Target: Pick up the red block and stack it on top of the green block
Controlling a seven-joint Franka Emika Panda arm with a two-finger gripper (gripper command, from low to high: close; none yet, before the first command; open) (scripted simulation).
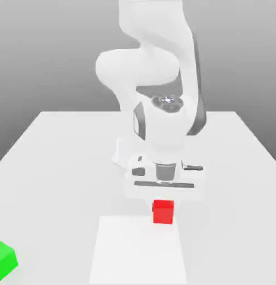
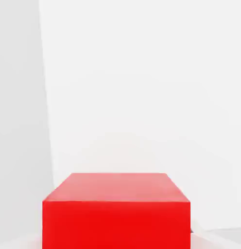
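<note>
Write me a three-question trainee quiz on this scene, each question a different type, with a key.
1. True or false: the red block already sits on the green block.
2. Multiple choice: in the exterior view, the green block lies (A) at the lower left corner, (B) behind the arm, (C) at the right edge.
3. Fill in: the gripper is directly above the ___ block.

Key: 1 false, they are far apart on the table; 2 A; 3 red.
</note>
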